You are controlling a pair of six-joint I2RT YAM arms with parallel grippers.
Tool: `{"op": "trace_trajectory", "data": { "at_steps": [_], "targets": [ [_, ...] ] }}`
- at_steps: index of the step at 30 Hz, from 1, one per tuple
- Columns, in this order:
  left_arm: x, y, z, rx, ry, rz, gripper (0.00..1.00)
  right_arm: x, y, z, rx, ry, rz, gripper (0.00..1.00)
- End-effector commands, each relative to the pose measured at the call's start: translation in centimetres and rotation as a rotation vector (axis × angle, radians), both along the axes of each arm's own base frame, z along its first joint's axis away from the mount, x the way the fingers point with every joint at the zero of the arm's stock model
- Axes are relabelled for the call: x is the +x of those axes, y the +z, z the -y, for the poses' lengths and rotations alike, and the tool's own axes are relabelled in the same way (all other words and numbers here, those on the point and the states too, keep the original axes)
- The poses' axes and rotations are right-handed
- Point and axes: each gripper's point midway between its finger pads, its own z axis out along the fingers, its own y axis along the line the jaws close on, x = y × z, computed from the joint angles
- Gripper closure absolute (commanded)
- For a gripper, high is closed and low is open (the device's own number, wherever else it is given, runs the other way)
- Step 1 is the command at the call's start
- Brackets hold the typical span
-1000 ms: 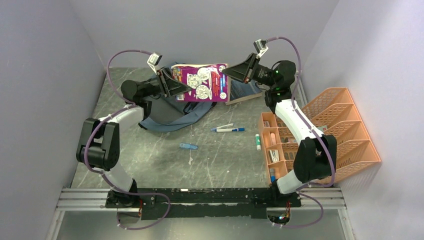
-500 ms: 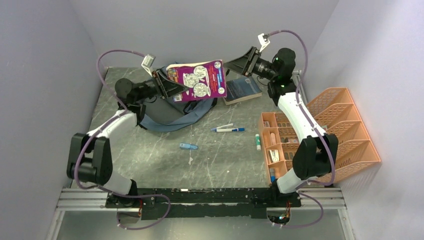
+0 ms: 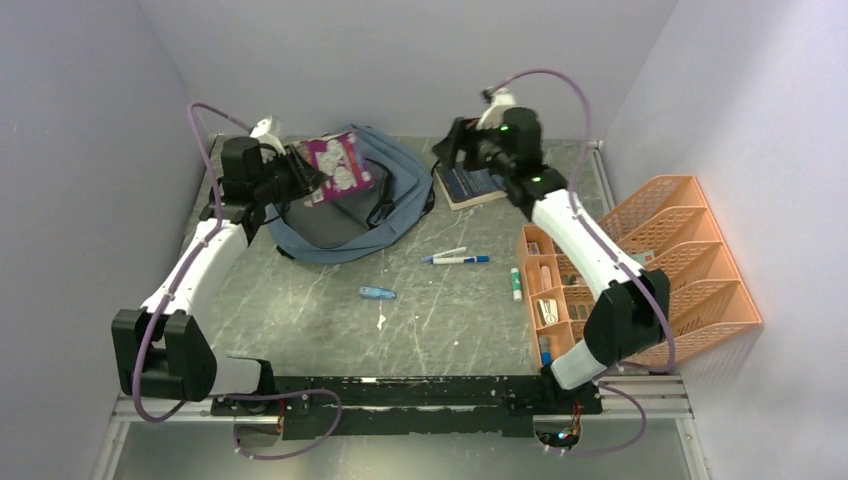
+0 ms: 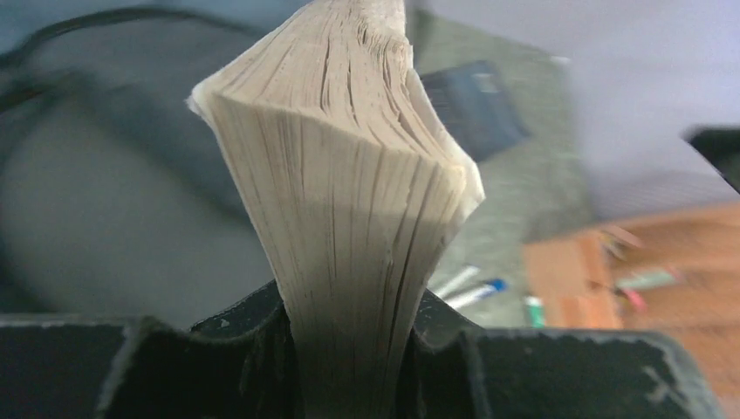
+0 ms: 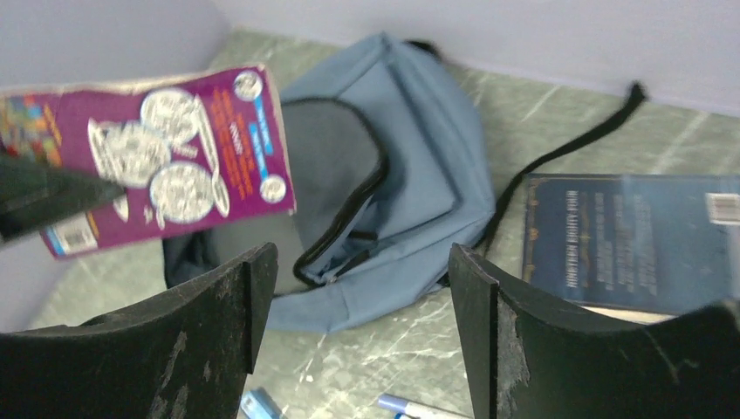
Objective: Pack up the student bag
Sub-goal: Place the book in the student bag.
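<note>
**Left of centre, far side.** You see the student bag (image 3: 385,190) lying flat on the table (image 3: 300,300), its black zipper parted over a grey inside.

**Left arm.** Your left gripper (image 3: 303,172) pinches the purple book (image 3: 340,166). Its fingers are clamped on the block of pages, which bulges above them. The book is held tilted above the bag's left side.

**Right arm.** Your right gripper (image 3: 452,150) hangs just right of the bag, fingers spread wide with nothing between them. It is near a dark blue book (image 3: 478,186) that lies flat beside the bag.

**Near and right.** Two pens (image 3: 455,258) lie towards the centre, nearer than the bag. The orange tray rack (image 3: 690,265) stands at the right edge.
</note>
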Motion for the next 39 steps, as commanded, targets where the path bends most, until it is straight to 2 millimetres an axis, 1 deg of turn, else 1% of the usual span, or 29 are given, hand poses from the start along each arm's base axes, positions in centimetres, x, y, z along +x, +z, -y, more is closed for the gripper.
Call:
{"op": "trace_trajectory", "data": {
  "at_steps": [1, 2, 3, 4, 7, 8, 11, 12, 13, 14, 15, 16, 19, 23, 29, 33, 35, 36, 39],
  "targets": [
    [-1.0, -0.4, -8.9, 0.251, 0.4, -0.103, 0.95, -0.7, -3.8, -5.7, -0.263, 0.104, 0.089, 0.25],
    [-1.6, -0.7, -10.5, 0.286, 0.477, -0.134, 0.95, -0.9, -4.9, -7.6, -0.303, 0.148, 0.108, 0.25],
    [-2.1, -0.7, -11.6, 0.312, 0.538, -0.153, 0.95, -1.3, -5.4, -9.4, -0.35, 0.196, 0.142, 0.25],
    [-2.7, -0.7, -12.7, 0.339, 0.588, -0.169, 0.95, -1.9, -6.2, -11.8, -0.382, 0.251, 0.16, 0.25],
    [-4.3, -0.2, -14.9, 0.408, 0.699, -0.189, 0.95, -2.6, -8.6, -16.9, -0.454, 0.372, 0.206, 0.24],
    [-4.7, 0.2, -15.4, 0.425, 0.726, -0.189, 0.95, -2.8, -9.1, -18.5, -0.472, 0.407, 0.224, 0.24],
    [-5.7, 1.1, -16.4, 0.464, 0.793, -0.183, 0.95, -3.1, -11.7, -22.6, -0.543, 0.484, 0.253, 0.23],
    [-5.8, 1.4, -16.6, 0.47, 0.803, -0.179, 0.95, -2.9, -12.5, -23.7, -0.57, 0.497, 0.262, 0.22],
    [-5.9, 1.6, -16.7, 0.472, 0.81, -0.176, 0.95, -2.7, -12.6, -24.9, -0.589, 0.505, 0.285, 0.22],
    [-5.9, 1.7, -16.6, 0.473, 0.812, -0.175, 0.95, -2.5, -13.6, -25.7, -0.622, 0.511, 0.287, 0.21],
    [-5.8, 1.8, -16.5, 0.471, 0.809, -0.172, 0.95, -2.3, -15.3, -26.6, -0.673, 0.528, 0.288, 0.19],
    [-5.8, 1.7, -16.4, 0.469, 0.805, -0.172, 0.95, -2.0, -15.9, -27.2, -0.709, 0.526, 0.299, 0.18],
    [-5.7, 1.6, -16.1, 0.467, 0.795, -0.17, 0.95, -0.5, -18.1, -27.7, -0.832, 0.484, 0.312, 0.15],
    [-5.7, 1.9, -16.0, 0.473, 0.802, -0.166, 0.95, 1.0, -20.3, -27.6, -0.941, 0.452, 0.316, 0.15],
    [-5.8, 2.0, -16.1, 0.476, 0.813, -0.166, 0.95, 1.8, -23.0, -27.3, -1.031, 0.463, 0.32, 0.15],
    [-6.3, 2.1, -16.7, 0.486, 0.85, -0.176, 0.95, 2.5, -24.8, -26.8, -1.087, 0.438, 0.309, 0.16],
    [-6.3, 2.3, -16.7, 0.484, 0.853, -0.173, 0.95, 3.0, -25.3, -26.5, -1.118, 0.396, 0.31, 0.18],
    [-6.2, 2.2, -16.6, 0.482, 0.847, -0.172, 0.95, 3.4, -25.4, -26.0, -1.147, 0.354, 0.314, 0.2],
    [-6.0, 2.2, -16.2, 0.475, 0.826, -0.169, 0.95, 4.4, -25.4, -25.0, -1.216, 0.269, 0.34, 0.27]
  ]
}}
